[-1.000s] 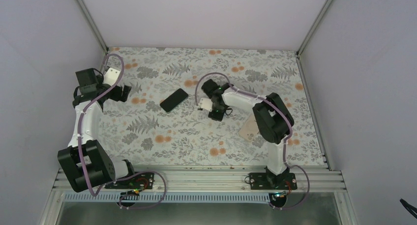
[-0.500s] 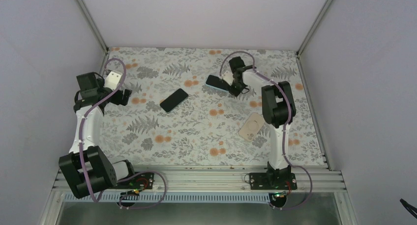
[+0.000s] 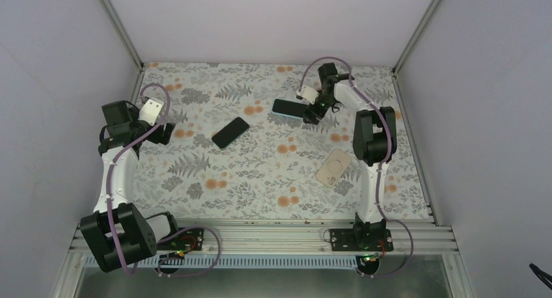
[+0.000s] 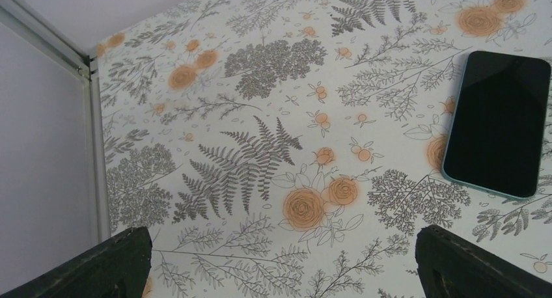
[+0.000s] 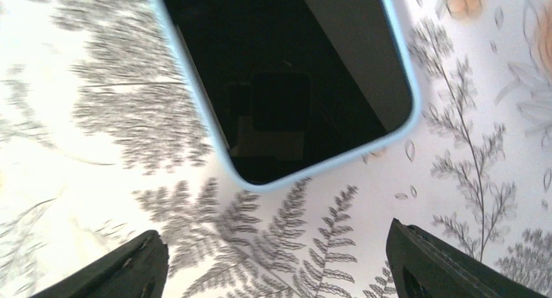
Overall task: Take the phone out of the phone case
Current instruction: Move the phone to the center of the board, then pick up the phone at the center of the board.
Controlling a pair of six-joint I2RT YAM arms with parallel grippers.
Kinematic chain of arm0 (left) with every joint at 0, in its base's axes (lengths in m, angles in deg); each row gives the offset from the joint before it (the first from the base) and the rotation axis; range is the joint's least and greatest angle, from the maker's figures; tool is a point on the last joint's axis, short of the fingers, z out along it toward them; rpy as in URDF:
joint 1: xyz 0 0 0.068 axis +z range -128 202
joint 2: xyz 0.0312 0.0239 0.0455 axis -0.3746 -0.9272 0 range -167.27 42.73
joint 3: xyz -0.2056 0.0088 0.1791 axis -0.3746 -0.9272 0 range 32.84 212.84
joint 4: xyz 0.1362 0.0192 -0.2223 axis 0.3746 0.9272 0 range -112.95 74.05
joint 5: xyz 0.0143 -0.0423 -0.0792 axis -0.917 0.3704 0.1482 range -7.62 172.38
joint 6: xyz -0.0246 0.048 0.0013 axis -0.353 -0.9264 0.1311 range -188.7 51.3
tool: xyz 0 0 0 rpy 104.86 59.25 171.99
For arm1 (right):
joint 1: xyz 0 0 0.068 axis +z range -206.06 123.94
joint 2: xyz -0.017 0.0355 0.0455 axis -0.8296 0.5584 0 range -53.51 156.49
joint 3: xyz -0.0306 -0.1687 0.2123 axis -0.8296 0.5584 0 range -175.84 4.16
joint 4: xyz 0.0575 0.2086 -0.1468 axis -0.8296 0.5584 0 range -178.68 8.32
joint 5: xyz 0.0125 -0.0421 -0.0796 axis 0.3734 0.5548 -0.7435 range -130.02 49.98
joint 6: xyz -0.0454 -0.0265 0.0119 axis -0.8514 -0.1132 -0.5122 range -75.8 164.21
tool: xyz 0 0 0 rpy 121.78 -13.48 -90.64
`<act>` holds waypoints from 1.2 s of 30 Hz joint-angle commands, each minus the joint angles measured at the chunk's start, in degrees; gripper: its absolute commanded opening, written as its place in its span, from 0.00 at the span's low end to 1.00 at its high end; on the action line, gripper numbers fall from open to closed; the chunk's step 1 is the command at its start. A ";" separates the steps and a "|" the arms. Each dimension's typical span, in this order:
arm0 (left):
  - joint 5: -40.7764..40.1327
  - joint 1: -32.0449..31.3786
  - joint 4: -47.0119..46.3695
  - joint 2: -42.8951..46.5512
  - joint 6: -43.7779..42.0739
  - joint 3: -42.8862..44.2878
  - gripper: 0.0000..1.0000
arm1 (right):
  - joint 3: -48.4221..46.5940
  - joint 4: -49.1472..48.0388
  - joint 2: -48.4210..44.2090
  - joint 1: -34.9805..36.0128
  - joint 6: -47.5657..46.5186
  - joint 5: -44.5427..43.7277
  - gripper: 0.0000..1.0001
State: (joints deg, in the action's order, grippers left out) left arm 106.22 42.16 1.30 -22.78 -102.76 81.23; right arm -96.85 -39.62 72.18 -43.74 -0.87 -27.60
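A dark-screened phone with a pale blue rim point(image 3: 286, 108) lies flat at the back of the table. I cannot tell whether that rim is a case. My right gripper point(image 3: 314, 110) stands open just right of it; in the right wrist view the phone point(image 5: 286, 83) lies ahead of the gripper point(image 5: 276, 246), nothing between the fingers. A tan phone case point(image 3: 333, 166) lies empty-looking near the right arm. A second dark phone point(image 3: 230, 133) lies mid-table and appears at the right of the left wrist view point(image 4: 501, 122). My left gripper point(image 3: 166, 131) is open over bare cloth point(image 4: 281, 246).
A floral cloth point(image 3: 260, 181) covers the table. White walls with metal corner posts point(image 3: 120, 31) close it in on three sides. The left wall's rail point(image 4: 94, 135) runs close to the left gripper.
My right gripper carried the blue-rimmed phone from mid-table to the back, set it down and opened. The left arm shifted slightly. The tan case and the other phone stayed put.
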 commanded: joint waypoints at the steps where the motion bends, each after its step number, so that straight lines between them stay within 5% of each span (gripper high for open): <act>1: 3.52 0.49 -1.24 0.05 0.91 -0.31 1.00 | -13.94 9.99 3.40 -1.32 -11.33 14.54 0.89; 6: 3.20 0.54 -2.36 -0.01 1.68 -0.62 1.00 | -27.76 14.94 12.85 -1.47 -15.19 18.34 0.90; 17: 1.94 0.58 -3.41 0.03 1.42 -1.65 1.00 | -27.71 11.49 16.77 -0.90 -16.87 23.91 1.00; 36: 3.78 0.58 -3.56 0.01 1.66 -1.84 1.00 | -29.11 8.64 22.60 -1.35 -11.61 22.89 1.00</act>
State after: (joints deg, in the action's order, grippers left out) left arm 107.96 42.25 -1.25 -23.72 -101.06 79.78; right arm -124.41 -30.22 93.44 -44.88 -14.12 -5.89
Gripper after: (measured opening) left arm 0.995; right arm 0.997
